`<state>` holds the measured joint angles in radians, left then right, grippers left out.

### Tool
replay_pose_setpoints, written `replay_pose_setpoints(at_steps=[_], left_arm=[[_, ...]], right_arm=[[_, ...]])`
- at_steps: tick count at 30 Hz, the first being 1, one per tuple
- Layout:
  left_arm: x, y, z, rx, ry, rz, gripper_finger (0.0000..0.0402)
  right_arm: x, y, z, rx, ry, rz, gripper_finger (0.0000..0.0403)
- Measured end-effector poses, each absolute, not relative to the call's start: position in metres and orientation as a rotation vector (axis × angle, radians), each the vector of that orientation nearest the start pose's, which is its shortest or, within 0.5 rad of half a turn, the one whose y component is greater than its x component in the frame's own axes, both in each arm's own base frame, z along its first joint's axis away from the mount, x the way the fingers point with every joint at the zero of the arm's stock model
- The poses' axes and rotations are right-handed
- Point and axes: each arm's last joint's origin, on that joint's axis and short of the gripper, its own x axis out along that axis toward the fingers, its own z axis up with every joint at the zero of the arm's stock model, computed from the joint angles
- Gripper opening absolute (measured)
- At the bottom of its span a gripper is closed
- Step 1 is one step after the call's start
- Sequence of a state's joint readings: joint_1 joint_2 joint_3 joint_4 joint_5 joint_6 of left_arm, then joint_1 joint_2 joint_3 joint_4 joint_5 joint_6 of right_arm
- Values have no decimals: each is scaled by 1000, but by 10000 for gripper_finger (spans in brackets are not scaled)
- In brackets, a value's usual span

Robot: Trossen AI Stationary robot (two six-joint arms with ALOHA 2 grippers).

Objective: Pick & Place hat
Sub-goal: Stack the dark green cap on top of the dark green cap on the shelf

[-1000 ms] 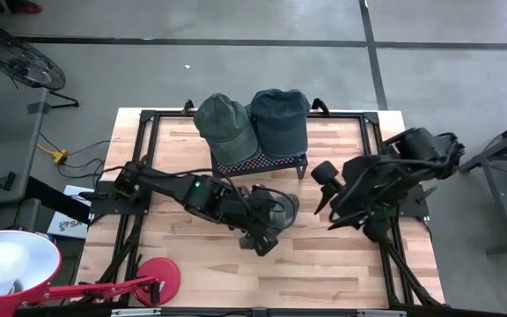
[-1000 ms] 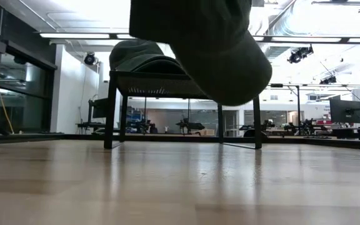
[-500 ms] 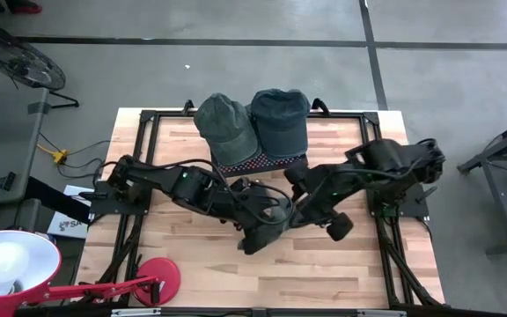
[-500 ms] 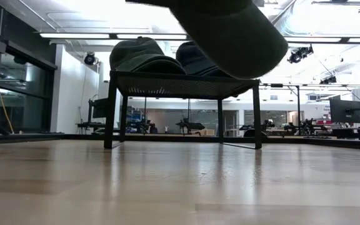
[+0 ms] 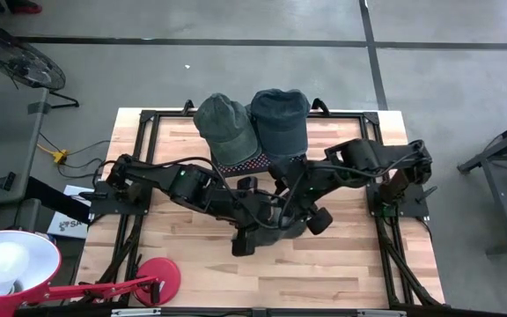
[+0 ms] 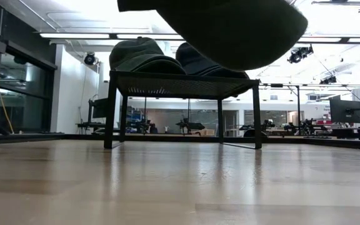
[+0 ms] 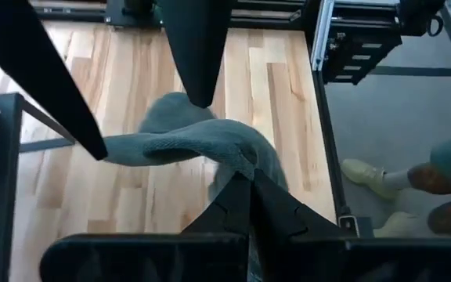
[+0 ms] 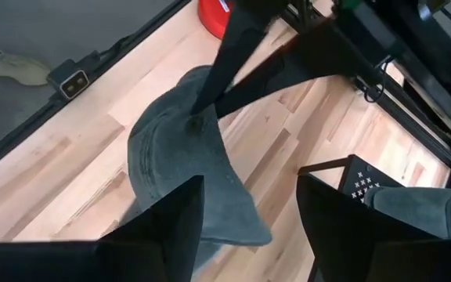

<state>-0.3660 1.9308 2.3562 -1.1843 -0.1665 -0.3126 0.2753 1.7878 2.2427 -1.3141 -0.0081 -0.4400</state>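
A handover looks to be in progress: the left hand point(image 8: 202, 110) is clamped on the edge of the hat point(image 8: 182, 176), holding it in the air above the tabletop point(image 5: 341, 273), in front of the rack point(image 6: 180, 81) that already carries two caps. The right hand point(image 8: 249, 211) is half open around the hat's brim — not yet closed. Next it needs to close on the brim before the left lets go.

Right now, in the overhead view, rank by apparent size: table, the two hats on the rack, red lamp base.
1. Table
2. Left hat and right hat, too alike to rank
3. Red lamp base
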Motion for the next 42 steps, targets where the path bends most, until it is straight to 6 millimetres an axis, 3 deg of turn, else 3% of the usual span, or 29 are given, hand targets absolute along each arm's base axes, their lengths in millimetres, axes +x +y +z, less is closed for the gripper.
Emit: replay_pose_setpoints(at_steps=[11, 24, 31, 38, 42], left_arm=[[359, -131, 442, 25, 717, -69, 0], [345, -124, 463, 63, 623, -53, 0], [346, -124, 462, 70, 620, -36, 0], [346, -123, 462, 71, 619, -25, 0], [346, -123, 462, 74, 617, -13, 0]], right_arm=[[322, 91, 446, -476, 818, 466, 197], [326, 82, 443, -386, 848, 430, 187], [326, 82, 444, -393, 850, 407, 123], [325, 81, 444, -393, 858, 399, 19], [325, 80, 443, -388, 867, 365, 8]])
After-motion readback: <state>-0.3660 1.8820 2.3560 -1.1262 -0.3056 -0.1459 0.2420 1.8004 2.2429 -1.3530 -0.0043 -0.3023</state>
